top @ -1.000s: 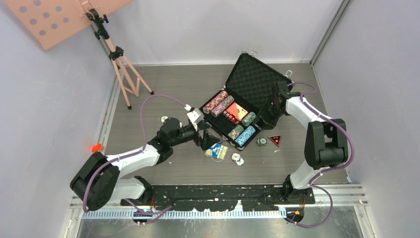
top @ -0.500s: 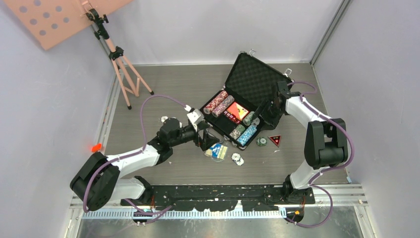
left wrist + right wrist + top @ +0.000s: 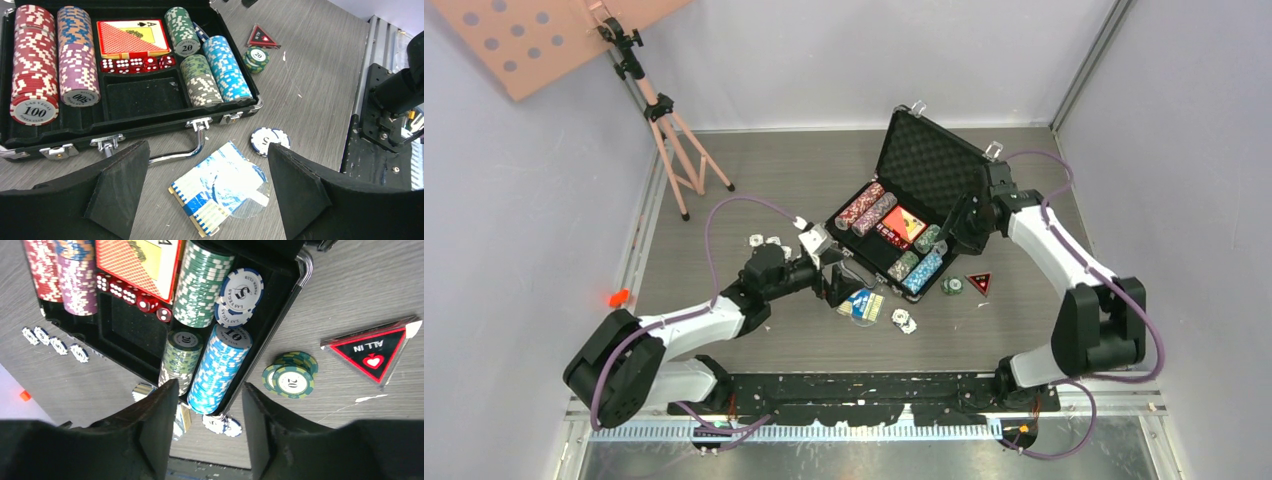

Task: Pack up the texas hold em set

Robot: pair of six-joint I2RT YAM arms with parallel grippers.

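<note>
The black silver-trimmed briefcase (image 3: 929, 160) lies open, its tray holding rows of poker chips (image 3: 34, 60), a red card deck (image 3: 132, 39) and small red dice (image 3: 135, 64). Two white-blue chips (image 3: 241, 290) rest loose beside the green row. A blue card deck (image 3: 220, 192) lies on the table just in front of the case handle. My left gripper (image 3: 209, 165) hangs open right above this deck, one finger on each side. My right gripper (image 3: 210, 390) hovers open and holding nothing over the case's right end, above the light-blue chip row (image 3: 222, 370).
Loose on the table are white-blue chips (image 3: 270, 141), a short stack of green chips (image 3: 292, 377), a triangular "ALL IN" marker (image 3: 375, 352) and several white chips (image 3: 764, 240) left of the case. A pink tripod (image 3: 669, 130) stands at the back left.
My right arm has swung its elbow outward and its gripper has risen a little over the chip rows. The case lid has tipped more upright. The left gripper has barely shifted.
</note>
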